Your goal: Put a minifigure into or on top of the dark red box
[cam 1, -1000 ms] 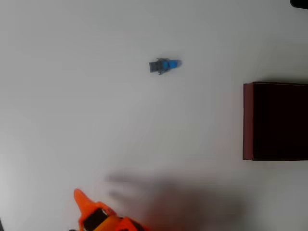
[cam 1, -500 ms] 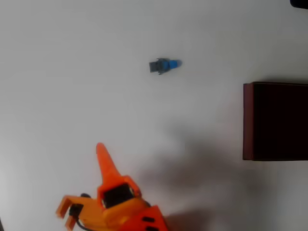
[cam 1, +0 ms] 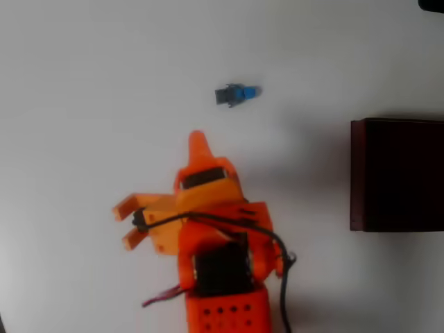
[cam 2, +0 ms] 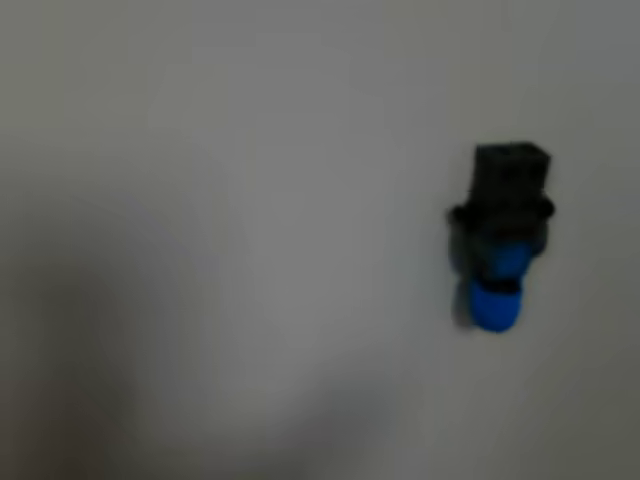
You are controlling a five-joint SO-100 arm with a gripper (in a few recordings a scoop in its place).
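In the overhead view the orange arm [cam 1: 218,277] reaches up from the bottom edge toward the middle of the white bench [cam 1: 83,83]. Its hand [cam 1: 163,184] is part open: one long pointed finger [cam 1: 199,147] aims straight up the picture, while the other, a forked orange piece, juts out to the left, well apart from the first. Nothing sits between them. A black cable loops along the right side of the arm.

The minifigure [cam 1: 237,94] lies flat on the bench above and slightly right of the pointed fingertip, near it but not touching. Its blue head points right and its dark legs point left. In the wrist view the minifigure [cam 2: 502,235] appears blurred at the right, legs up and blue head down, alone on the pale surface.

The dark red box [cam 1: 397,175] stands at the right edge of the overhead view, cut off by the frame, with its dark inside facing up. A broad stretch of bare bench separates it from both the hand and the minifigure. The whole left half and top of the bench are open.
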